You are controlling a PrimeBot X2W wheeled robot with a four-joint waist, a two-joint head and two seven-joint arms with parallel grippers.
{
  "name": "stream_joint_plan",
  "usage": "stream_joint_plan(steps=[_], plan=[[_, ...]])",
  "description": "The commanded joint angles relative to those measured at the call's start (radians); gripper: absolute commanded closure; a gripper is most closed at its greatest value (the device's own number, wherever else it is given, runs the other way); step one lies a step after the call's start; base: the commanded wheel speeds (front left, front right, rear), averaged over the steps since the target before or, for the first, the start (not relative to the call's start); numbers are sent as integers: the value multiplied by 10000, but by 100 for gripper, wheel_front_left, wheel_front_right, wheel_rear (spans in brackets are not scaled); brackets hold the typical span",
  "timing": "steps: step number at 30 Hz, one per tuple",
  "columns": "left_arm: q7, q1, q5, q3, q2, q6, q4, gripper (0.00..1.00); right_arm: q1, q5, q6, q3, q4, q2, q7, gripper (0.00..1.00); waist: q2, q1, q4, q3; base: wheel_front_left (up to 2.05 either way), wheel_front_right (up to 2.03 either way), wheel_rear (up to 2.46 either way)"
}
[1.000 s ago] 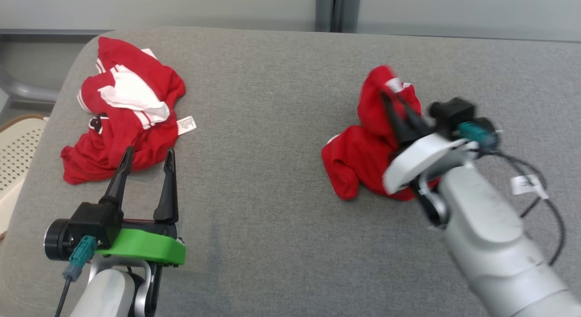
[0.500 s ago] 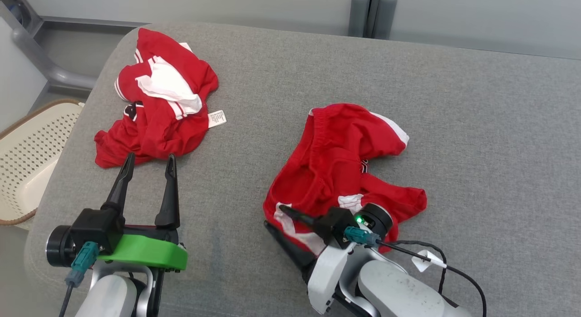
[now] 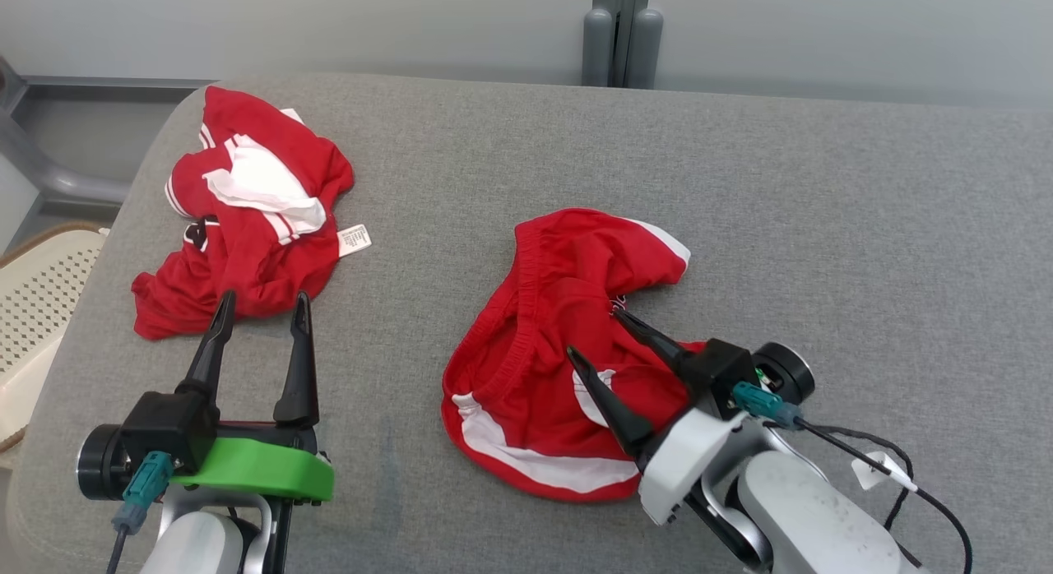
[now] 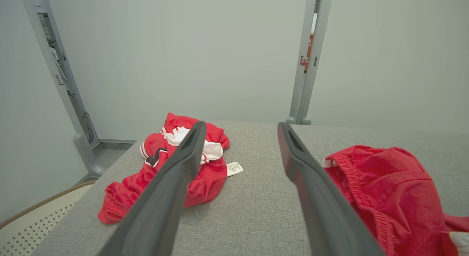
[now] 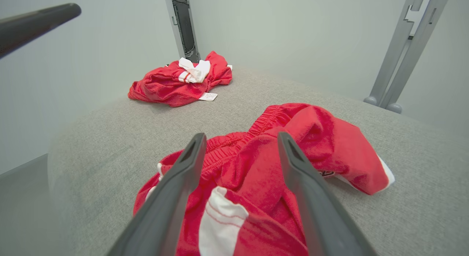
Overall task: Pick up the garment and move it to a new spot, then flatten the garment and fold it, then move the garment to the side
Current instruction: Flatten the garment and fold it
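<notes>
The garment (image 3: 539, 311), red shorts with white stripes and an elastic waistband, lies crumpled in the middle of the grey padded table (image 3: 823, 229). My right gripper (image 3: 595, 334) hovers over its near right part, open, with nothing between the fingers. In the right wrist view the garment (image 5: 311, 138) spreads under and beyond that gripper (image 5: 241, 136). My left gripper (image 3: 263, 301) stands open at the lower left, empty, clear of the garment (image 4: 384, 186), which shows to the right of its fingers (image 4: 311, 186).
A second red and white garment (image 3: 247, 220) with a white label lies bunched at the table's far left corner, just beyond my left fingertips. A pale perforated basket (image 3: 37, 311) stands off the table's left edge. Grey posts (image 3: 621, 31) rise behind the table.
My right gripper has opened and let go of the garment, which now lies on the table's middle instead of hanging bunched at the right. The head camera has shifted.
</notes>
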Motion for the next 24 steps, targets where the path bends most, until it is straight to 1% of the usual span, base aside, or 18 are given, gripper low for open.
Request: stream_joint_plan(steps=[1,5,7,11,18,19,20,21,24], plan=[[-4,99,-6,25,33,27,-35,0,394,-104,-10,-129,-335,-125,158,0,0,0,-36,-20,0,0,0],[-4,113,-9,33,-5,21,-74,0,1262,-124,-10,-390,-1163,-427,717,0,0,0,-48,4,0,0,0],[-4,103,3,7,-43,-2,-53,0,1572,-84,-11,-531,-1393,-466,905,0,0,0,-3,12,0,0,0],[-4,-5,36,-48,-132,-41,-41,0,1814,-292,-11,-667,-1451,-509,1103,0,0,0,152,95,0,0,0],[-4,-204,103,-76,-231,-127,5,0,1405,-789,-10,-637,-1033,-369,1273,0,0,0,427,305,0,0,0],[-4,-210,98,-66,-243,-133,18,0,1325,-766,-11,-668,-865,-339,1317,60,0,0,451,325,0,0,0],[-4,-212,98,-65,-254,-136,32,0,1249,-778,-11,-662,-720,-334,1363,82,0,0,468,340,0,0,0],[-4,-208,113,-64,-268,-137,46,0,1144,-777,-11,-646,-579,-300,1327,100,0,0,488,349,0,0,0],[-4,-209,142,-42,-284,-151,83,0,982,-747,-12,-780,-275,-204,1088,100,0,0,499,340,0,0,0]])
